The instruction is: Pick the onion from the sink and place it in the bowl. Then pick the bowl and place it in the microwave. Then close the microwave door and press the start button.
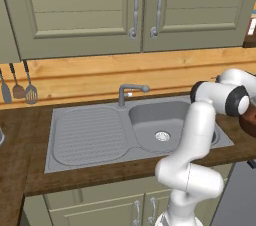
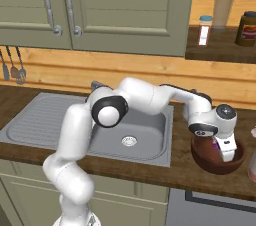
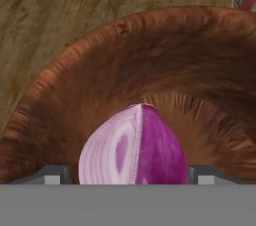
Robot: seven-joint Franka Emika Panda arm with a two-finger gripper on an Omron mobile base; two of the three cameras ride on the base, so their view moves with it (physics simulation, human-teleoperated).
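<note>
Wooden counter [image 2: 150,170]; onion [image 3: 134,147] inside the bowl [image 3: 150,65], between spread fingers of the hand [image 2: 223,151].

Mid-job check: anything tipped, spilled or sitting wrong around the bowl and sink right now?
Nothing stands out. The bowl sits upright on the wooden counter right of the sink, and the onion is inside it between the gripper fingertips. The basin holds no loose items, and nothing looks spilled.

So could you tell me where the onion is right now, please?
The onion sits inside the bowl on the counter right of the sink, between the gripper fingertips in the hand view.
</note>
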